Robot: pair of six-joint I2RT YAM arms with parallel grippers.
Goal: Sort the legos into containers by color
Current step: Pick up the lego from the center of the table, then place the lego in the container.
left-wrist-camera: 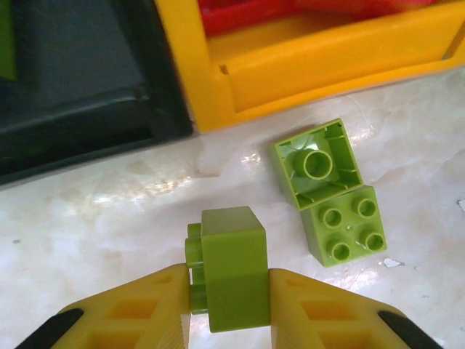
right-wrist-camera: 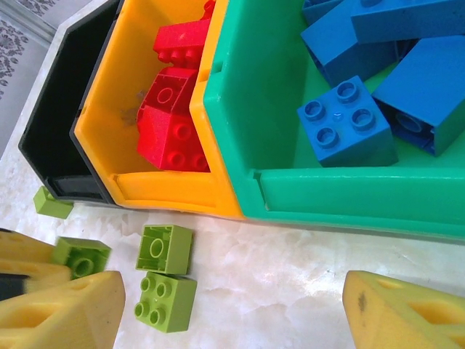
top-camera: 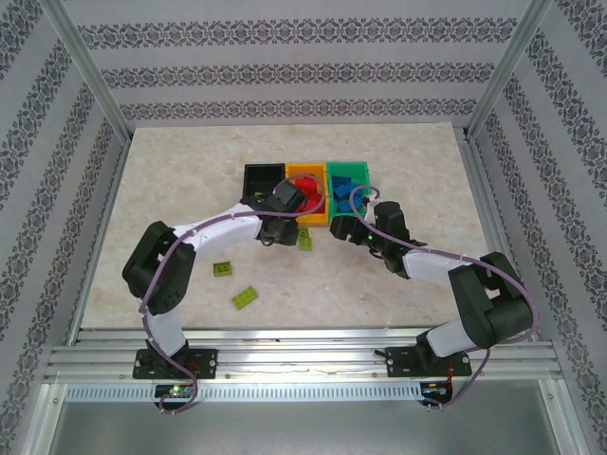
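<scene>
My left gripper (left-wrist-camera: 229,291) is shut on a lime green lego (left-wrist-camera: 231,269), just above the table in front of the black bin (left-wrist-camera: 80,87) and the orange-yellow bin (left-wrist-camera: 327,65). Two more lime legos lie to its right: one upside down (left-wrist-camera: 317,163), one studs up (left-wrist-camera: 341,225). The orange-yellow bin (right-wrist-camera: 145,185) holds red legos (right-wrist-camera: 171,109). The green bin (right-wrist-camera: 349,196) holds blue legos (right-wrist-camera: 345,123). My right gripper (right-wrist-camera: 232,313) hangs open over bare table before the green bin, right of the lime pair (right-wrist-camera: 166,276).
From above, the three bins (top-camera: 305,185) stand in a row at mid-table, with both grippers close together at their near side. Two lime legos (top-camera: 224,268) (top-camera: 245,298) lie loose at the near left. Another lime lego (right-wrist-camera: 52,202) sits by the black bin's corner.
</scene>
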